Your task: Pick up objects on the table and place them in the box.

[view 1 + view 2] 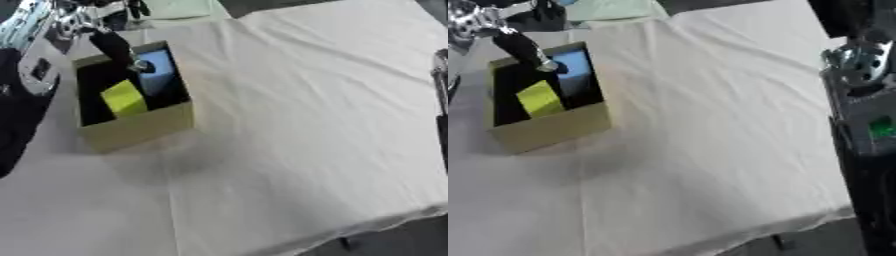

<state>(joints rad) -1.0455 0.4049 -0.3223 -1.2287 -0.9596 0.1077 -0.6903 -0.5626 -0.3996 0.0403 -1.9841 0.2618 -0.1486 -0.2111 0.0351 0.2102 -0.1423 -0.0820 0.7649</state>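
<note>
Looked like a robotics lab or test room set up for handling trials, not a home or a shop. Was marked as such by a tabletop [315, 125] draped in a plain, creased white cloth hanging over its near edge, with dark floor showing beyond the corners. Carried only a small open cardboard box [140, 131] near the left side, holding a yellow block [123, 98] and a blue item [160, 75]. Was flanked by black and silver machine arms, the left arm [112, 44] reaching in over the box, the right arm [866, 115] with a green light on its casing. Showed blurred equipment along the far left edge.
</note>
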